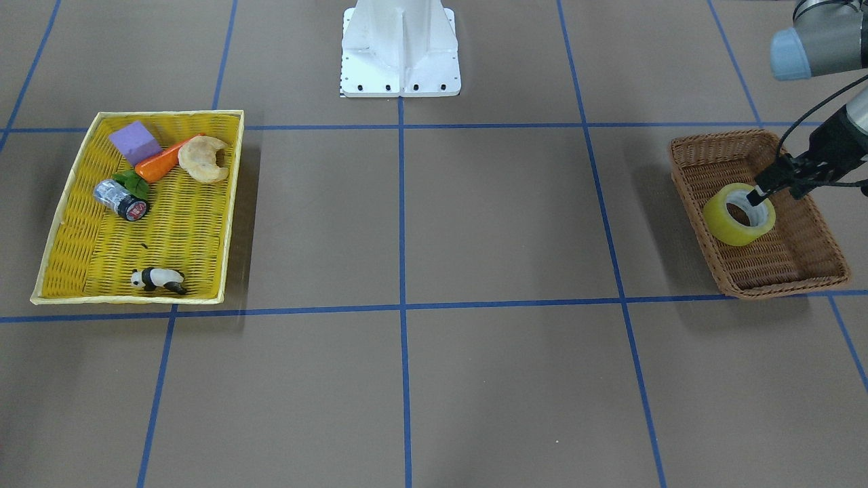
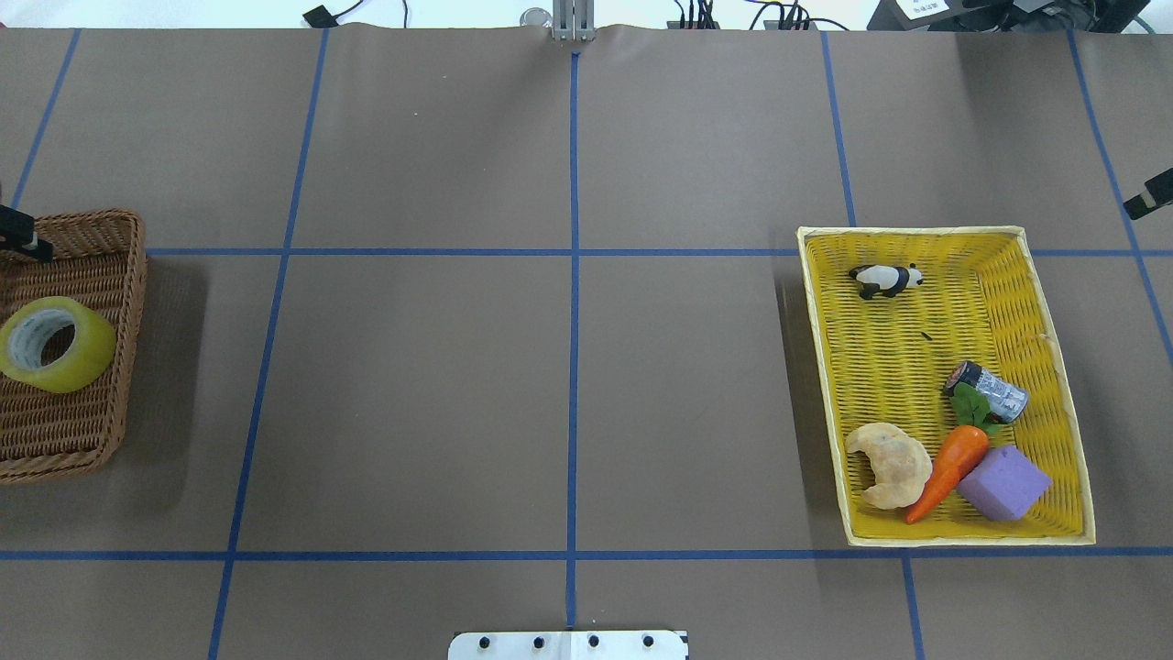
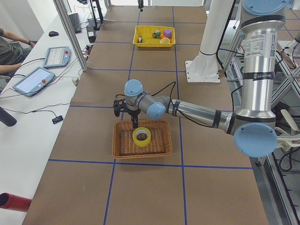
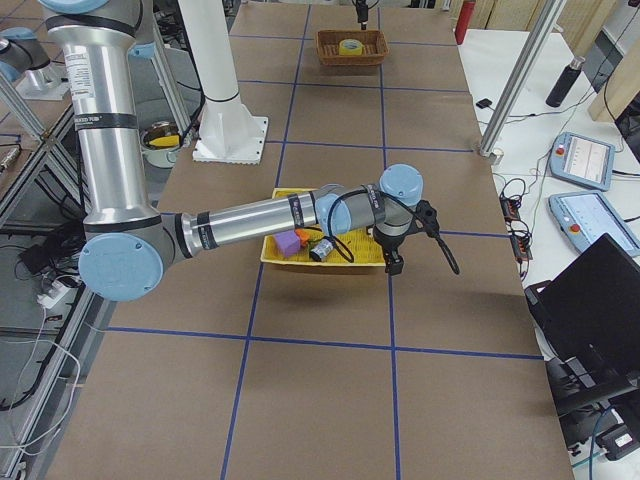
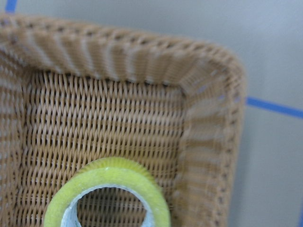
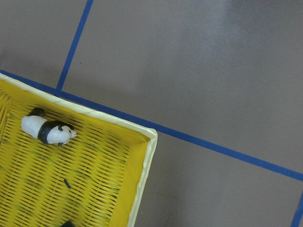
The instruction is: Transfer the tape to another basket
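Observation:
The yellow tape [image 1: 729, 227] lies flat inside the brown wicker basket [image 1: 705, 146] at the table's end on my left. It also shows in the overhead view [image 2: 87, 353] and low in the left wrist view [image 5: 109, 177]. My left gripper [image 1: 776, 195] hangs well above the tape with its fingers spread, open and empty. One fingertip [image 1: 755, 198] is over the roll's core; it does not touch it. My right gripper [image 2: 1145, 200] hangs beside the far right edge of the yellow tray [image 2: 916, 321]; it is open.
The yellow tray holds a toy panda [image 2: 884, 280], a silver cylinder with a red-black end [image 2: 990, 390], a carrot [image 2: 953, 458], a croissant [image 2: 889, 463] and a purple block [image 2: 1003, 483]. The robot's white base [image 1: 400, 47] stands at the table's middle edge.

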Robot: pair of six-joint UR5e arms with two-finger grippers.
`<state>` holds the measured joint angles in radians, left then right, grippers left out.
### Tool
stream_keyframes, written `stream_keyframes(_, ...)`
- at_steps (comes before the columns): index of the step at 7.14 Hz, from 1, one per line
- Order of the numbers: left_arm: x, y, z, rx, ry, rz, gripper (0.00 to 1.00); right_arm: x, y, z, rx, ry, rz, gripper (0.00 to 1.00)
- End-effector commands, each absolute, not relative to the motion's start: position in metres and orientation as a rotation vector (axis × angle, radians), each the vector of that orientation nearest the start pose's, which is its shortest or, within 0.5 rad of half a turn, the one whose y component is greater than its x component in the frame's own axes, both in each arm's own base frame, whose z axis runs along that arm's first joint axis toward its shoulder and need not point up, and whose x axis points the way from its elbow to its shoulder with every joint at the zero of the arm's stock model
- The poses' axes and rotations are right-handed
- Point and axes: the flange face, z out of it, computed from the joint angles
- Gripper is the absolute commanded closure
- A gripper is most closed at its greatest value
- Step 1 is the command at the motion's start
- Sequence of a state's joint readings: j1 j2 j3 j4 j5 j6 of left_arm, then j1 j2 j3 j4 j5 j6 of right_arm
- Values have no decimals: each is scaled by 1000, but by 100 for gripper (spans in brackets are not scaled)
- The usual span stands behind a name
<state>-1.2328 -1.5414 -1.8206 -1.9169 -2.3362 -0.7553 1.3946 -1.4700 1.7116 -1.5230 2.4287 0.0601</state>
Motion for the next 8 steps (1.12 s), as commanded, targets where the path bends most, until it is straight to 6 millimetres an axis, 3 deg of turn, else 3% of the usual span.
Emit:
stream_keyframes(1, 19, -492, 516, 239, 818, 68, 2, -14, -538, 539, 108, -812, -161, 1)
stream_keyframes(2, -8, -492, 527, 254, 747, 158, 2, 2, -530, 552, 95, -795, -129, 1)
stream_keyframes(4, -13, -487, 547, 234, 710, 184, 2, 22, -508, 561, 96, -787, -95, 0)
stream_keyframes(5, -13, -482, 553, 220, 712, 178, 2, 22, -499, 565, 97, -785, -110, 0)
stream_keyframes(7, -13, -480, 598, 140, 715, 145, 2, 29, -489, 566, 104, -784, -106, 0)
stream_keyframes(8, -14, -480, 598, 136, 707, 134, 2, 30, -486, 570, 103, -782, -106, 0)
